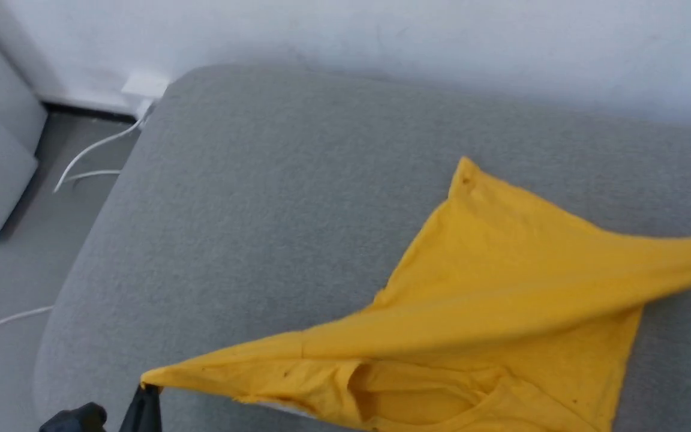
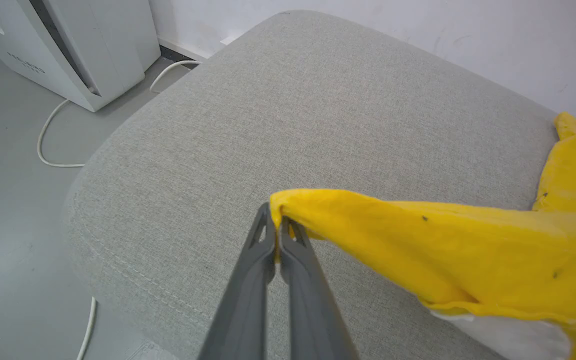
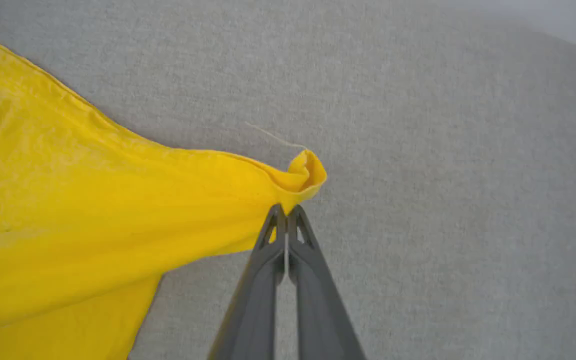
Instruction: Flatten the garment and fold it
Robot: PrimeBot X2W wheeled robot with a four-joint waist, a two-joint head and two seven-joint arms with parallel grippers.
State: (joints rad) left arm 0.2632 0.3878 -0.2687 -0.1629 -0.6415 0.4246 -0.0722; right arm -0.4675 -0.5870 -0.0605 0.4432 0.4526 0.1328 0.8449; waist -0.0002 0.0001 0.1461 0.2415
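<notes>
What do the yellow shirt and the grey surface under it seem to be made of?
The yellow shirt looks like thin, matte knit fabric, probably cotton: it drapes and creases softly. The grey surface seems a padded cushion in coarse woven upholstery cloth: visible weave, stitched seam, rounded edge.

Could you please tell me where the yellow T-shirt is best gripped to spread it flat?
By its two outermost tips, each approached from its own outer side. The T-shirt runs as a taut ridge between the left gripper and right gripper, both shut on bunched corners, so pulling apart there should spread it.
</notes>
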